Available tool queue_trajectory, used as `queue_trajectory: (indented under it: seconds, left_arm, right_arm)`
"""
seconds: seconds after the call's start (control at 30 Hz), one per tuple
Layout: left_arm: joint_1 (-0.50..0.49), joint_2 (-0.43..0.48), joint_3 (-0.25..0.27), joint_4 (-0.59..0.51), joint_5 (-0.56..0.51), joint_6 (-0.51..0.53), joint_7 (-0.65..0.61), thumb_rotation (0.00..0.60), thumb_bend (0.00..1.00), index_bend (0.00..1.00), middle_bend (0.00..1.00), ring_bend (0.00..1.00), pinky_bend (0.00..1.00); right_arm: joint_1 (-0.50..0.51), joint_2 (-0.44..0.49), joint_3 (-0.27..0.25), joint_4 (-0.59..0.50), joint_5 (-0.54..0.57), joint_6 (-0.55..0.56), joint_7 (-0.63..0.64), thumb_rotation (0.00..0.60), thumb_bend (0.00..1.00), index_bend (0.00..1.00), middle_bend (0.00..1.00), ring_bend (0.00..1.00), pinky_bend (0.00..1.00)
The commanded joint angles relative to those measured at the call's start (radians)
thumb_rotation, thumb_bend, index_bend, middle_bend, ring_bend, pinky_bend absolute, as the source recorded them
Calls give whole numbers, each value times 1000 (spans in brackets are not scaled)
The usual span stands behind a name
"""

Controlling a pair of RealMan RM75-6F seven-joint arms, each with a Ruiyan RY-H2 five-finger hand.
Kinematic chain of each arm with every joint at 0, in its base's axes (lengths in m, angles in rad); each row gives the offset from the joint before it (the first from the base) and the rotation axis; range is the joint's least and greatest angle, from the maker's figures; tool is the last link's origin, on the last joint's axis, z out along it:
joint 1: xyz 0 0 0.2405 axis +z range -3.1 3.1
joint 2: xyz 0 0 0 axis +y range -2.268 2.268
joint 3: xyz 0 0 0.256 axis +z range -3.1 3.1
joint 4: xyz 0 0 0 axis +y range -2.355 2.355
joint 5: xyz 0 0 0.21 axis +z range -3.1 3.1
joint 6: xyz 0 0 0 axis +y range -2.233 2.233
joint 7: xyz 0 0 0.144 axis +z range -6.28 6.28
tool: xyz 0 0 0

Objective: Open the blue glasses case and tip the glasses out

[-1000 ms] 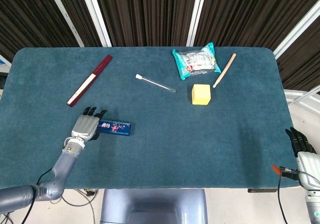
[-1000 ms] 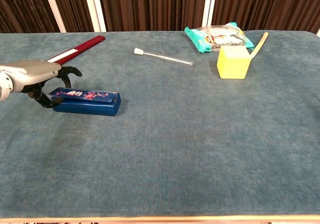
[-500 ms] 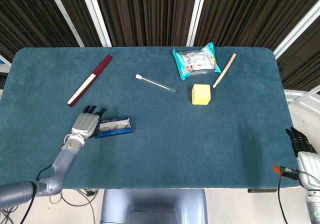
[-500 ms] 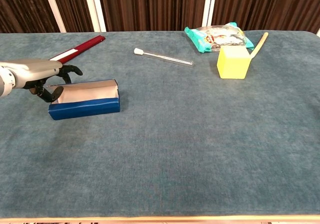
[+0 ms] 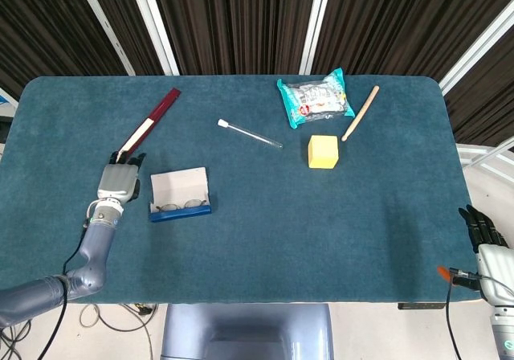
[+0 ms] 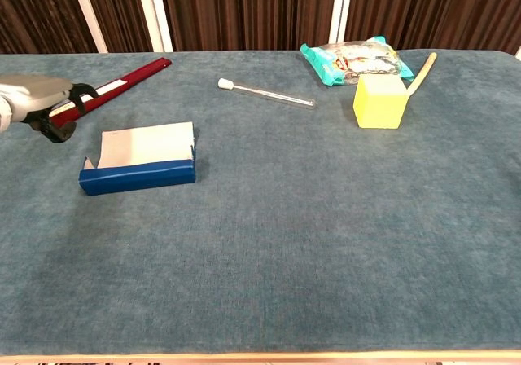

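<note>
Blue glasses case (image 5: 180, 196) is lying open, long axis running 9-to-3, just at 3 o'clock of the nearer left hand (image 5: 119, 182), which is holding nothing, finger spread unclear.

No legible text or labels; print on the snack packet (image 5: 316, 98) too small.

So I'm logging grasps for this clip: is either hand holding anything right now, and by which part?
Nothing is held. The left hand sits beside the open glasses case, apart from it. The right hand hangs off the table's edge, holding nothing.
</note>
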Motion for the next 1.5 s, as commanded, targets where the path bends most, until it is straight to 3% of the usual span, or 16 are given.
queue_trajectory:
  seconds: [0.03,0.1,0.17,0.23,0.33,0.5,0.73,1.2,1.5]
  left_arm:
    - [15,34,1,-67,48,20,-27,600,464,56,165,0,75]
    - [33,69,10,-135,108,51,-53,600,399,52,182,28,156]
    - [52,107,35,-201,181,80,-65,600,370,51,268,134,289]
    - [70,141,62,-255,254,110,-73,600,365,58,471,353,504]
    - [92,180,95,-315,331,132,-93,600,364,91,713,597,723]
    - [101,239,140,-398,368,86,-111,600,364,120,880,759,873]
    - [101,261,176,-425,367,43,-92,600,364,209,950,827,929]
    - [100,248,198,-420,324,18,-57,600,364,251,958,835,933]
    - [94,277,219,-483,291,-8,-36,600,364,266,964,839,936]
  right_arm:
    - [0,0,-1,0,-1,-1,0,600,176,0,0,0,193]
    - [0,0,-1,1,-3,1,-1,600,176,0,0,0,193]
    - [-1,0,-1,1,-4,2,-1,600,177,0,0,0,193]
    - [0,0,-2,2,-7,3,-1,600,177,0,0,0,193]
    - [0,-1,-2,2,-9,3,-1,600,176,0,0,0,193]
    - [0,-2,-2,3,-9,3,-2,600,176,0,0,0,194]
    - [1,-1,-1,3,-6,2,-2,600,176,0,0,0,194]
    - [0,-1,-1,3,-8,4,-2,600,176,0,0,0,194]
    - [0,-2,-1,2,-9,5,-3,600,176,0,0,0,194]
